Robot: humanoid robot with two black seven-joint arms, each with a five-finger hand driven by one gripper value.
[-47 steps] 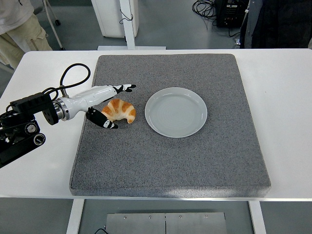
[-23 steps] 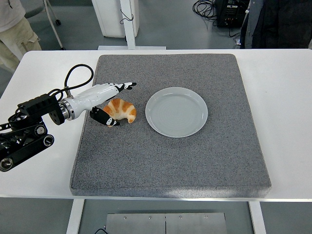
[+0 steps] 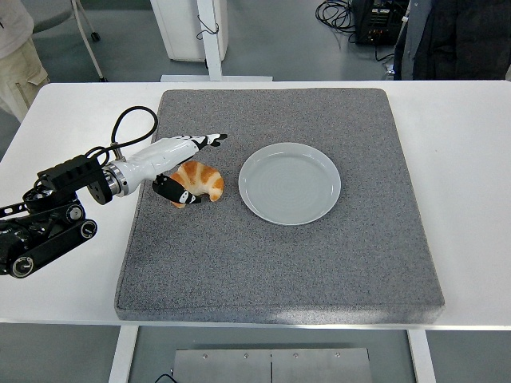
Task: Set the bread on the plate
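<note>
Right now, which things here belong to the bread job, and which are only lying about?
Job: bread, plate, left hand closing around the bread.
Not the job: grey mat, white table, cables on the floor, person at top left.

A grey mat (image 3: 279, 263) covers most of the white bench (image 3: 467, 199). Beyond the bench's far edge, a person (image 3: 17, 48) stands at the left and black cables (image 3: 335, 12) lie on the floor.

one croissant (image 3: 200, 183), one pale plate (image 3: 289, 183), one grey mat (image 3: 279, 263), one white table (image 3: 471, 183), one robot hand (image 3: 180, 163) in view
</note>
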